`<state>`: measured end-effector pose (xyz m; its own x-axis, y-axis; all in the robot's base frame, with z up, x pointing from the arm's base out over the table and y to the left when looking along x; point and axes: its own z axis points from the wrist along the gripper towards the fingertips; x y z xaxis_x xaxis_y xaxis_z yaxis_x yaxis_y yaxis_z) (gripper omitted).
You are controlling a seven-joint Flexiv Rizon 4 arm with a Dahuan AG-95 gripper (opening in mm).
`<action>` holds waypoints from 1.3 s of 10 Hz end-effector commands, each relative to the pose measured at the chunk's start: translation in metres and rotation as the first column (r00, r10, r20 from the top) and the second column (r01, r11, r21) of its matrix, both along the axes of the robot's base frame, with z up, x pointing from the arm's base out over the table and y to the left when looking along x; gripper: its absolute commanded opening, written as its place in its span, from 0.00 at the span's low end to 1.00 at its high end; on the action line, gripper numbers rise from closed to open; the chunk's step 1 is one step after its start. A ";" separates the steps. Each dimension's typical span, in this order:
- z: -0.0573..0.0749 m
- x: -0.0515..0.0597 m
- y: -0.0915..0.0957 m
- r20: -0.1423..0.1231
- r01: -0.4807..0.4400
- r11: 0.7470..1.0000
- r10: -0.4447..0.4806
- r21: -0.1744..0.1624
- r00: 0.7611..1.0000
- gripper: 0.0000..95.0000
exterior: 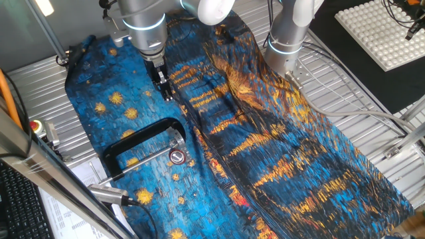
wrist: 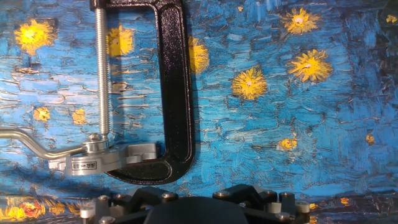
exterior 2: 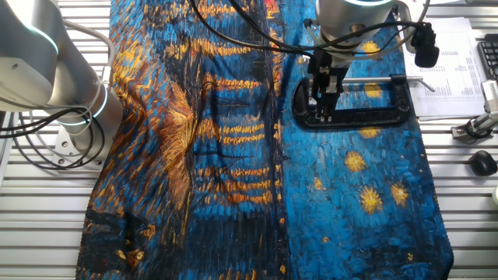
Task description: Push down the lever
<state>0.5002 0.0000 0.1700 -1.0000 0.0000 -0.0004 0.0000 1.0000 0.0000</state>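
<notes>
The black C-shaped clamp (exterior: pixel 143 133) lies flat on the blue starry cloth, its threaded silver screw (wrist: pixel 101 74) running along its opening. The lever (wrist: pixel 28 142) is a bent silver rod jointed at the screw's grey end piece and runs off the left edge of the hand view. In one fixed view its round red-rimmed end (exterior: pixel 176 157) shows beside the clamp's jaw. My gripper (exterior: pixel 165 93) hangs fingers-down above the cloth, beyond the clamp and apart from the lever, and is wide open with nothing in it. In the other fixed view the gripper (exterior 2: pixel 322 115) stands in front of the clamp (exterior 2: pixel 389 109) and hides the lever.
A second arm's base (exterior: pixel 289 40) stands at the cloth's far edge. A white pegboard (exterior: pixel 382 33) lies at the back right. A red button (exterior: pixel 34 126), a keyboard (exterior: pixel 16 199) and a silver probe (exterior: pixel 113 194) sit on the left. Papers (exterior 2: pixel 447 54) and a mouse (exterior 2: pixel 482 162) lie beside the clamp.
</notes>
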 end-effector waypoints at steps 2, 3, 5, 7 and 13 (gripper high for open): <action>0.002 0.000 -0.001 0.081 -0.100 0.995 0.099 0.000 0.992 0.00; 0.005 -0.001 -0.003 0.069 -0.106 0.994 0.106 -0.003 0.992 0.00; 0.008 -0.002 -0.006 0.066 -0.117 0.993 0.117 -0.002 0.991 0.00; 0.010 -0.001 -0.006 0.064 -0.122 0.992 0.122 -0.003 0.990 0.00; 0.019 0.007 0.003 0.044 -0.147 0.989 0.147 -0.001 0.988 0.00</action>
<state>0.5064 0.0031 0.1894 -0.9891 -0.1411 -0.0413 -0.1411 0.9900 -0.0030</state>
